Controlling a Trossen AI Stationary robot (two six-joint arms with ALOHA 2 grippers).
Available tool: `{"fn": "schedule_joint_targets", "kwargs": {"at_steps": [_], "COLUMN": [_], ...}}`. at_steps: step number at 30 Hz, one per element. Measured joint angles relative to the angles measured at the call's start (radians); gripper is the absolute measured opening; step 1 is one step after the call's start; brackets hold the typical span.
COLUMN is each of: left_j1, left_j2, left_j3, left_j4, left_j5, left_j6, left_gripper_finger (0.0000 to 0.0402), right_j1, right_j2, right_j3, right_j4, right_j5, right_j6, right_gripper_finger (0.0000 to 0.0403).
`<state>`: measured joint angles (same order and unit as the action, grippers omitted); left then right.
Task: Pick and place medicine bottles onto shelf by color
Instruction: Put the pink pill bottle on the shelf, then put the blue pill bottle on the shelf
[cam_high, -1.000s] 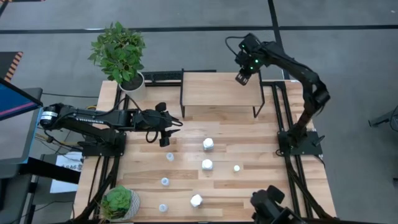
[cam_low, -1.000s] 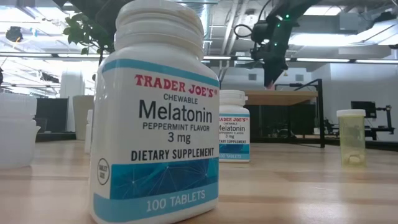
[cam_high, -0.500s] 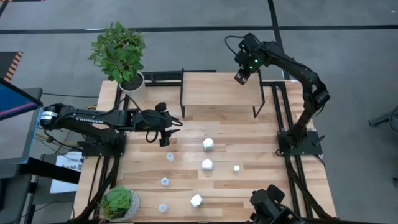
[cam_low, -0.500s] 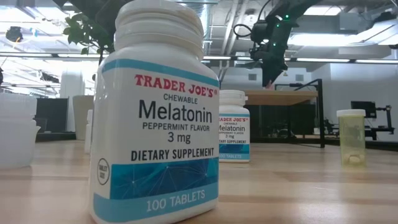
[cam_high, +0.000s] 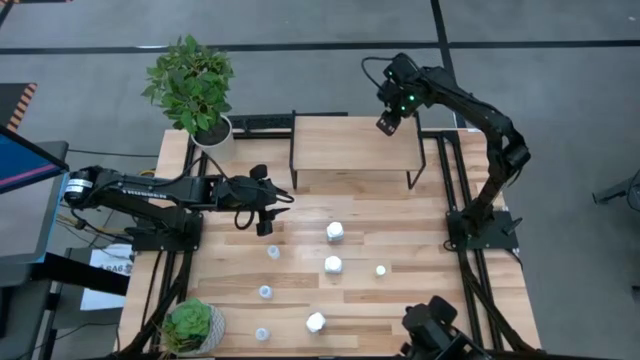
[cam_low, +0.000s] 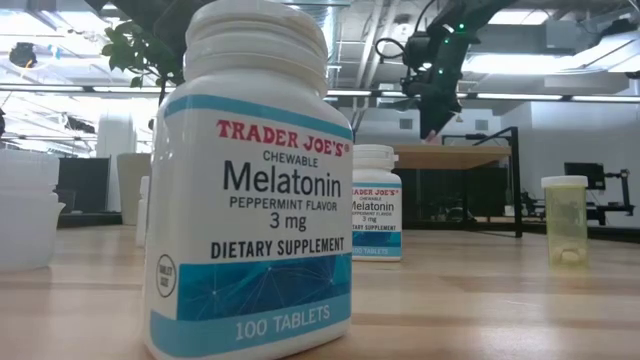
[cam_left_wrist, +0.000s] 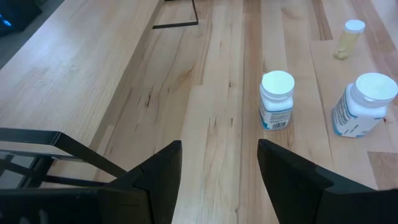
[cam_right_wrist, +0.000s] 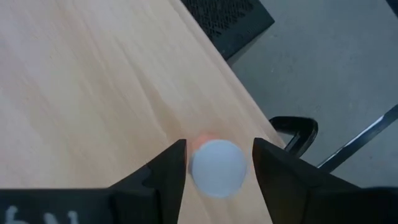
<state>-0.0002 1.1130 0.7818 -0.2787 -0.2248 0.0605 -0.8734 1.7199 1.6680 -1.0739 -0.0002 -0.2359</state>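
Observation:
My right gripper (cam_high: 386, 122) is over the far right corner of the light-wood shelf (cam_high: 350, 145), part open around a small bottle with a white cap and a reddish body (cam_right_wrist: 216, 168). It also shows above the shelf board in the low view (cam_low: 430, 125). My left gripper (cam_high: 269, 217) is open and empty, high over the table just near of the shelf's left legs. Three chunky white bottles (cam_high: 335, 231) (cam_high: 332, 264) (cam_high: 316, 322) and several small ones (cam_high: 273, 252) (cam_high: 380, 270) stand upright on the tabletop. My right gripper has the small bottle between its two fingers at the white cap (cam_right_wrist: 196, 171), one finger on each side. The fingers come from above, pointing down. The bottle is upright, its reddish body (cam_right_wrist: 202, 140) below the cap; whether its base rests on the shelf I cannot tell.
A potted plant (cam_high: 195, 85) stands at the table's far left corner and a smaller one (cam_high: 190, 325) at the near left. The shelf's black legs (cam_high: 293, 150) (cam_high: 415, 160) stand between the arms. Bare shelf board (cam_right_wrist: 93, 81) lies beside the bottle.
My right gripper has barely moved over the shelf's corner, with the bottle still between its fingers.

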Motion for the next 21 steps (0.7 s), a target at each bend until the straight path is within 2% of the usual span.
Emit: {"fn": "schedule_joint_targets", "kwargs": {"at_steps": [6, 11, 18, 21], "left_j1": [0.000, 0.000, 0.000, 0.000], "left_j2": [0.000, 0.000, 0.000, 0.000], "left_j3": [0.000, 0.000, 0.000, 0.000], "left_j4": [0.000, 0.000, 0.000, 0.000], "left_j5": [0.000, 0.000, 0.000, 0.000], "left_j6": [0.000, 0.000, 0.000, 0.000], "left_gripper_finger": [0.0199, 0.0199, 0.0199, 0.0199], "right_j1": [0.000, 0.011, 0.070, 0.107], "right_j2": [0.000, 0.000, -0.002, -0.017], "right_j3": [0.031, 0.124, 0.296, 0.317], "right_j4": [0.021, -0.012, -0.237, -0.329], "right_j5": [0.000, 0.001, 0.000, -0.001], "right_j6": [0.000, 0.001, 0.036, 0.054], "right_gripper_finger": [0.0203, 0.0206, 0.0202, 0.0199]}}
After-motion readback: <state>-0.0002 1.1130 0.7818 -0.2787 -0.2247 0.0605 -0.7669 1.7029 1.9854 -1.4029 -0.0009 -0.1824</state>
